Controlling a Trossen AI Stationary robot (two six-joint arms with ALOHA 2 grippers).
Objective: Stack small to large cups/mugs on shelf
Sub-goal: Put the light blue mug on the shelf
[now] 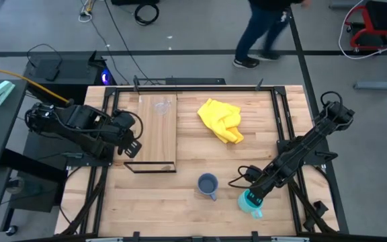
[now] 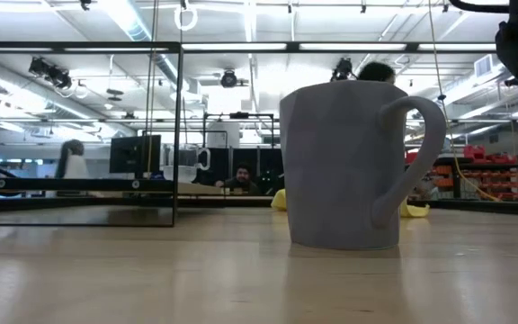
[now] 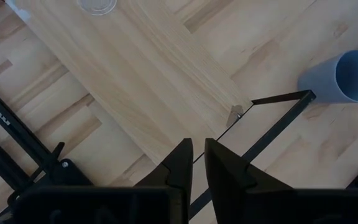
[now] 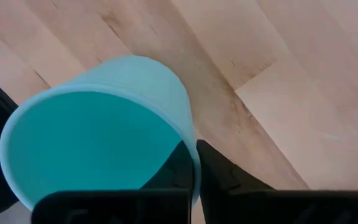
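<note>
Clearly the risk sits with the right gripper (image 1: 252, 197), clamped on the rim of the cyan mug (image 4: 104, 124) with one finger inside and one outside: so thin a hold could let the mug tilt or slip when lifted. That mug stands near the table's near right edge, well apart from the shelf (image 1: 156, 134) at far left. The left gripper (image 3: 196, 165) hovers over the shelf's framed end, fingers nearly together, holding nothing.
</note>
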